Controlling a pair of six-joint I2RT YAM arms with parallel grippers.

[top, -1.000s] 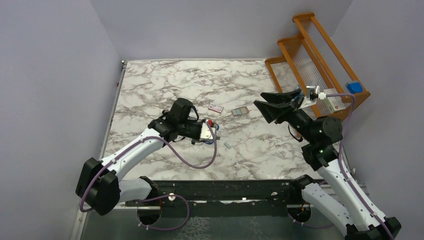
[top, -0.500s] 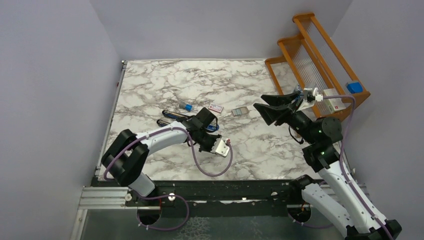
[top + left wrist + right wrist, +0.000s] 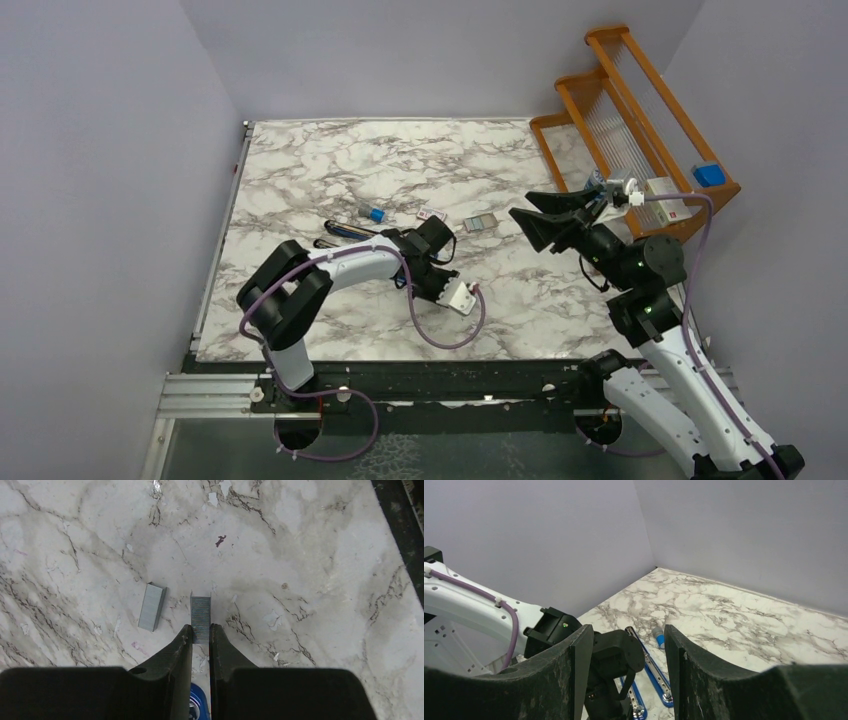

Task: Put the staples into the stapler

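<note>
My left gripper is low over the marble table, its jaws closed on the near end of a silvery-grey staple strip. A second staple strip lies loose just to its left. In the top view the left gripper is at the table's front middle. The open blue stapler lies behind it, and it shows in the right wrist view too. The small white box with a pink label and a grey staple tray lie further back. My right gripper is open, empty and raised in the air.
A small blue-capped cylinder lies behind the stapler. A wooden stepped rack stands at the back right with a blue item on it. Grey walls close in the table on the left, back and right.
My left arm swung right and toward the front, and its gripper came down with the staple strip already in its jaws. That uncovered the stapler and the blue-capped cylinder. The right arm barely moved.
</note>
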